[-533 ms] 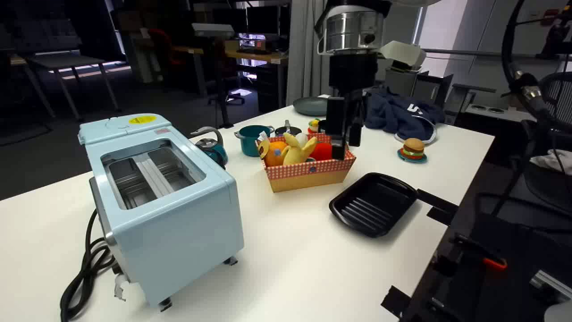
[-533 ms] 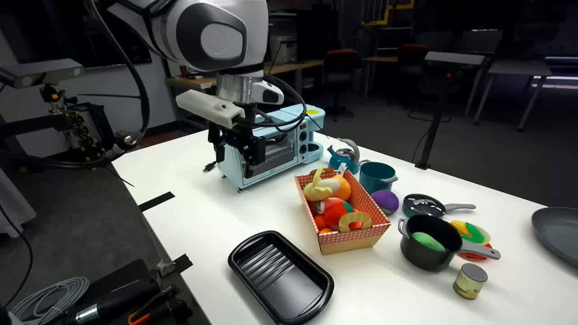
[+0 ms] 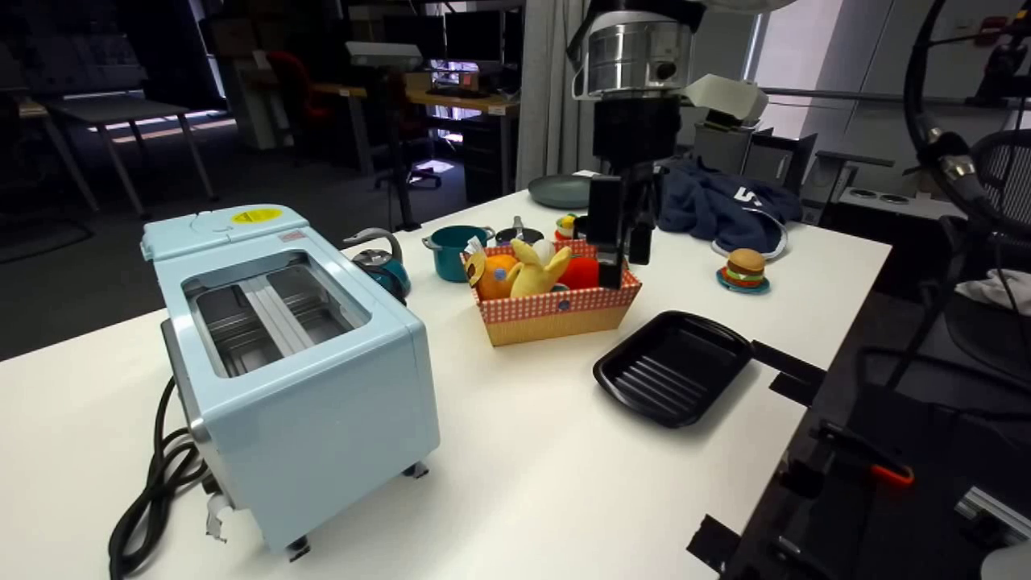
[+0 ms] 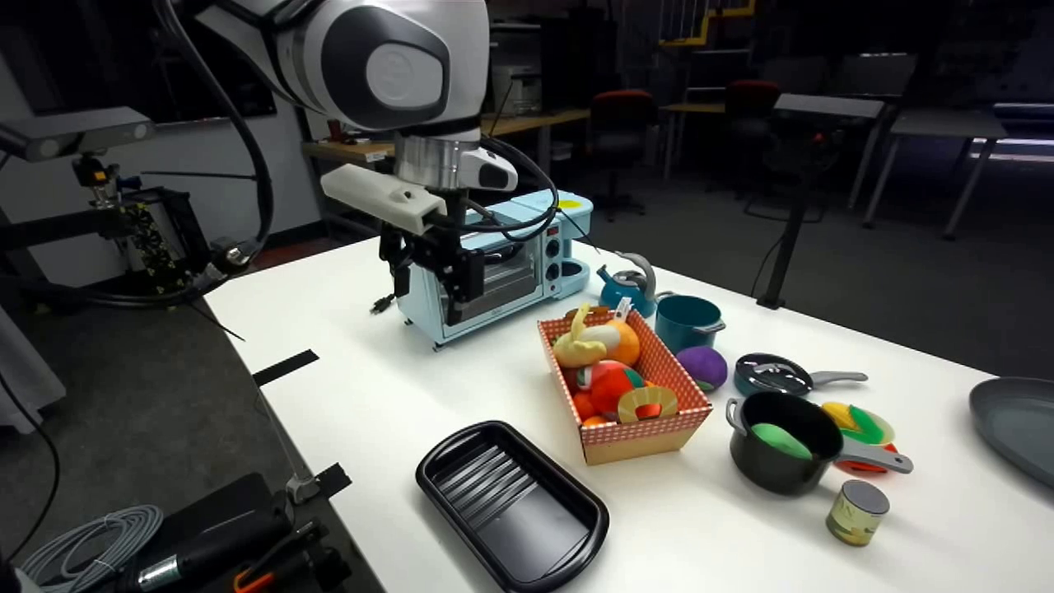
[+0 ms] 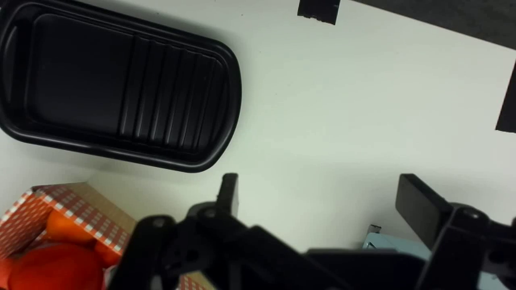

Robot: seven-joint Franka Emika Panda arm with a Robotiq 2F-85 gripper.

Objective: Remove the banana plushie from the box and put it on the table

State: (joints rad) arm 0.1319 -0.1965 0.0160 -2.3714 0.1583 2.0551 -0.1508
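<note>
The banana plushie (image 4: 580, 351) is sitting in the red-and-white gingham box (image 4: 645, 449), yellow flaps sticking up, right beside a round orange plush (image 4: 627, 344) and pretty near a red plush (image 4: 612, 387). You can spot it in both exterior views. The pincer (image 5: 322, 197) is spread wide and hanging above the desk (image 5: 342, 121), off to the side of the box; the wrist view shows white desktop through the gap. A black grill pan (image 4: 527, 535) lies near the box, and a light-blue toaster oven (image 3: 330, 459) is parked on the desk too. Just outside the box there's a purple plush (image 4: 702, 365), plus a teal pot (image 4: 685, 328) and, near that, a blue kettle (image 4: 626, 294). Also a dark saucepan (image 4: 762, 471) with something green (image 4: 781, 441) inside (can't tell what) and a small can (image 4: 856, 517) near it. A toy burger (image 3: 745, 267) is on a blue plate (image 3: 762, 287) just beside some navy cloth (image 3: 713, 205).
</note>
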